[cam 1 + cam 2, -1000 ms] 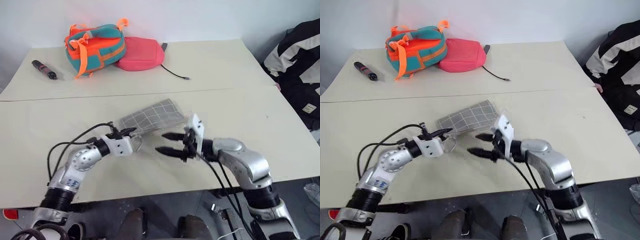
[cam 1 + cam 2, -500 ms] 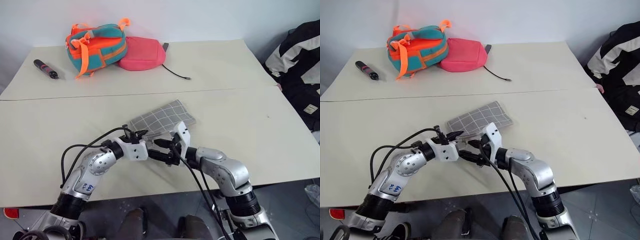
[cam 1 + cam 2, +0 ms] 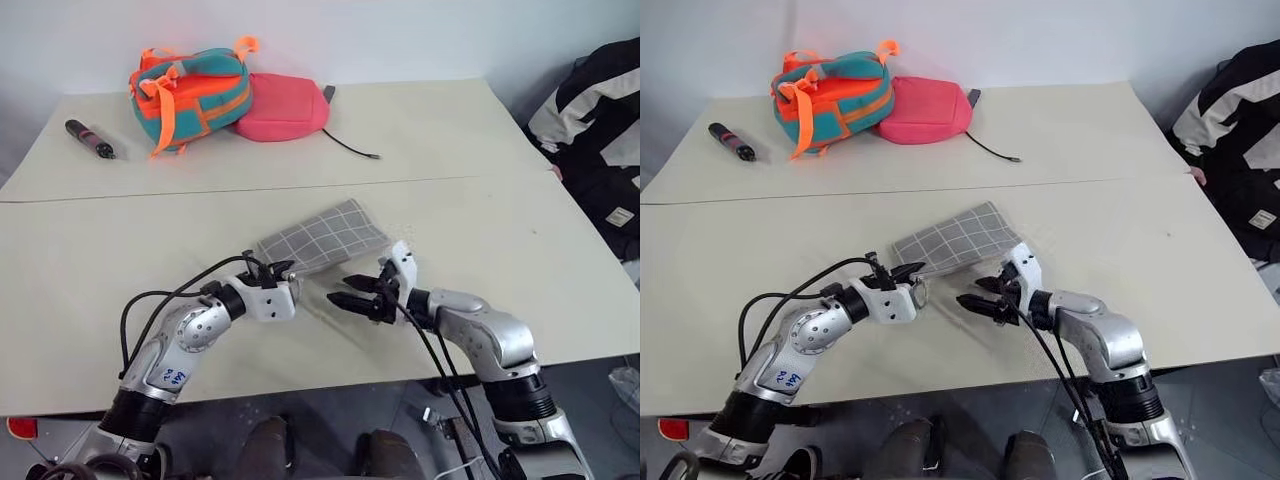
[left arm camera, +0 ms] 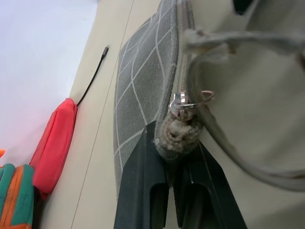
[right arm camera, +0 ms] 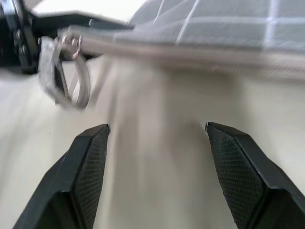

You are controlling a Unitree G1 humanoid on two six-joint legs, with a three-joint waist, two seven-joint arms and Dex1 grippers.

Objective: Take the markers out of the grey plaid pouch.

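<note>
Grey plaid fabric marks the grey plaid pouch (image 3: 322,238), which lies near the middle of the pale surface (image 3: 120,250), its near corner lifted where the left gripper (image 4: 172,160) has its two black fingers pinched together on it. In the left wrist view the zip pull (image 4: 180,104) and a metal ring sit right above that pinched corner, with a pale cord loop (image 4: 228,143) hanging from it. The pouch runs away from the left gripper toward the far right. The right gripper (image 3: 352,292) hovers just beside the pouch's near long edge, to the right of the left gripper, fingers spread apart and holding nothing, pointed toward the left gripper. In the right wrist view the zippered edge of the pouch crosses just beyond the parted fingers (image 5: 86,167). At the far side of the surface rest a teal-and-orange bag (image 3: 190,92), a pink pouch (image 3: 285,108) touching it, a thin black cable (image 3: 352,148) and a dark pen-like tool (image 3: 88,139), all well apart from both grippers.
</note>
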